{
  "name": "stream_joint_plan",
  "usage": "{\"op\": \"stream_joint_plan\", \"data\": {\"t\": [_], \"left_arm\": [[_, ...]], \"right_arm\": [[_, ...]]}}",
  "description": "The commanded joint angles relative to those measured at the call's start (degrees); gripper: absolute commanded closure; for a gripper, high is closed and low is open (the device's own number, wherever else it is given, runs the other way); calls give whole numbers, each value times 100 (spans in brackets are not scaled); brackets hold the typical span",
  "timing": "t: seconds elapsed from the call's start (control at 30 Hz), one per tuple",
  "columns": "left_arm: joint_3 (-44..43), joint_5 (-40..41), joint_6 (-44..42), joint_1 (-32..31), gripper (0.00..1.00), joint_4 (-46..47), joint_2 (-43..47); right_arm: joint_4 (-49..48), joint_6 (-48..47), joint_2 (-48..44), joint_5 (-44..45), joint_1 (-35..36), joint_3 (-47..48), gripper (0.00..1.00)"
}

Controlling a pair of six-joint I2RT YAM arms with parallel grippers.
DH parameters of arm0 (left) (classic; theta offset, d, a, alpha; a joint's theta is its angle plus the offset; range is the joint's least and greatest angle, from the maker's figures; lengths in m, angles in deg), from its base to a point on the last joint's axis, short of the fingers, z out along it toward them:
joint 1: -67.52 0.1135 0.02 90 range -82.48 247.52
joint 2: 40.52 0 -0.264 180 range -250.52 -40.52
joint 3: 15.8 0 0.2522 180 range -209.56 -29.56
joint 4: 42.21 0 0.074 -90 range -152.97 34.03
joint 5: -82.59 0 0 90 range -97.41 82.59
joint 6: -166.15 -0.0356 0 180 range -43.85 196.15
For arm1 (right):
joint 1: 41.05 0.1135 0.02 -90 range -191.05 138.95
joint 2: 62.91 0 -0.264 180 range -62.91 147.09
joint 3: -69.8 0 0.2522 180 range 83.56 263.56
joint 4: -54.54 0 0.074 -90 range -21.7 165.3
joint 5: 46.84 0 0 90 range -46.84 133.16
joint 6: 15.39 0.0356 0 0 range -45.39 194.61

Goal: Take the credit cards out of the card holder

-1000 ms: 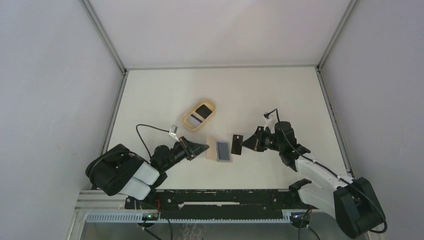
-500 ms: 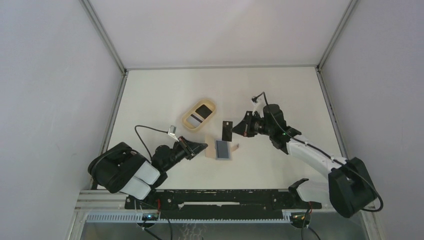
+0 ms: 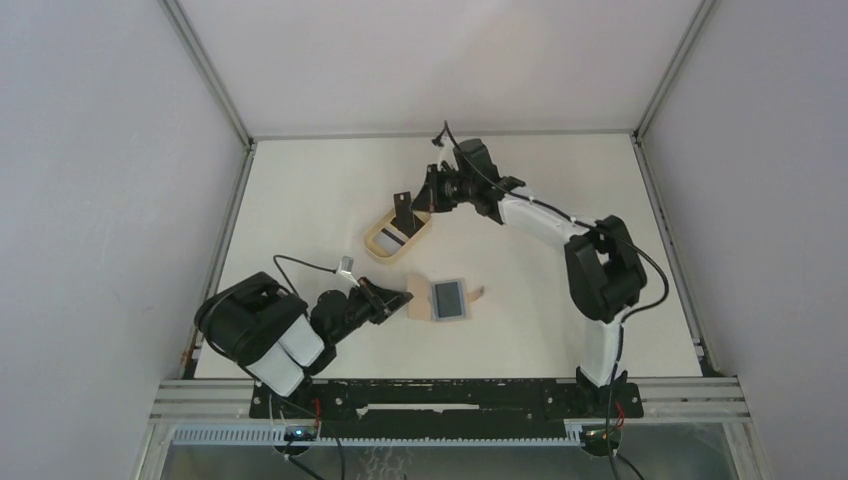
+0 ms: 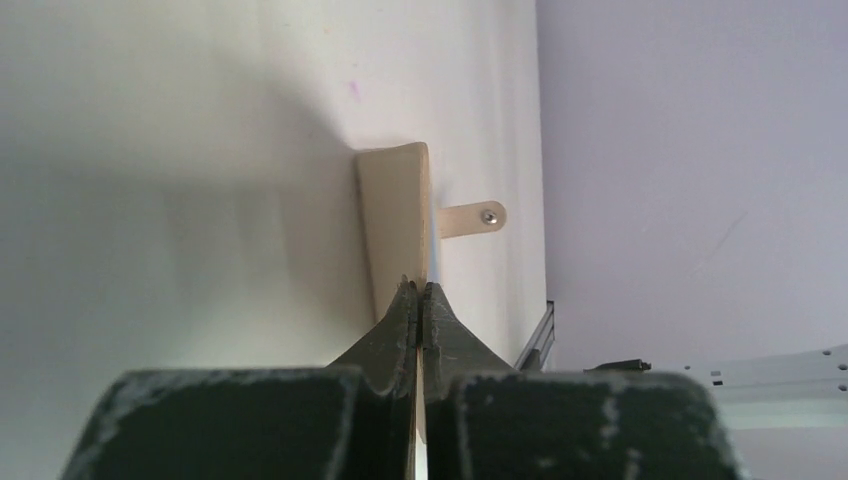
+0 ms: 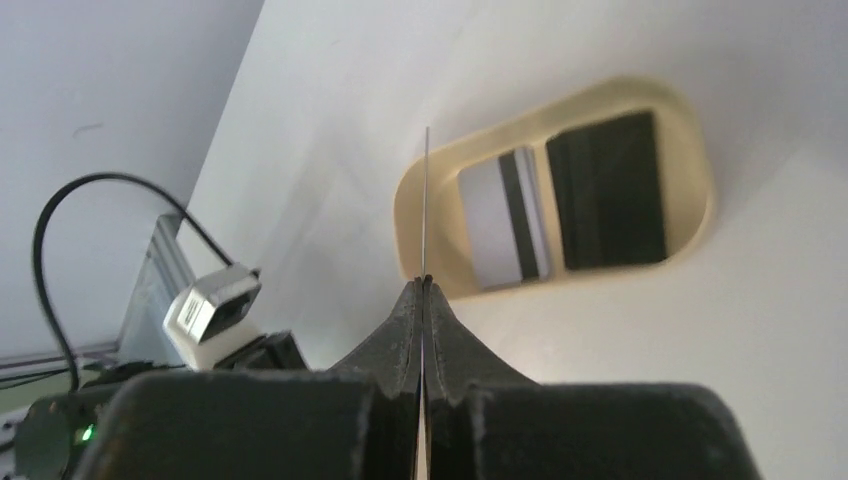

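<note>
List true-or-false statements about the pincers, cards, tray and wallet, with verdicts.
1. The right pincer grips a dark card above the tray. True.
2. The tray is empty. False: a pale card and a black card lie in it.
3. The left pincer is shut on the wallet. True.
4. The wallet lies in the tray. False: it lies on the table, apart from the tray.

Left arm [image 3: 290, 350] and right arm [image 3: 540, 215]: white shells, black joints, thin black cables [image 5: 96, 179]; tool fingers [image 4: 400, 330] dark, edges scuffed.
</note>
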Motion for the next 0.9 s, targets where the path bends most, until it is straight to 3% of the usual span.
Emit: {"op": "stream_joint_plan", "data": {"t": [0.0,0.2,0.4,0.5,0.87], "left_arm": [[1022,269,41,18,100,148,-222],[438,528,-142,20,100,-882,-80],[-774,1030,-1045,-21,100,-4154,1257],[-1183,1250,-1332,-21,100,-5106,1586],[-1132,970,-1198,-26,100,-5166,1493]], "right_arm": [[1167,-871,736,2,8,1548,100],[2087,-1484,1671,112,-128,2882,100],[2910,-2154,2248,29,-152,3694,100],[2966,-2281,2338,-70,-177,3681,100],[3247,-2633,2841,-63,-168,3896,100]]}}
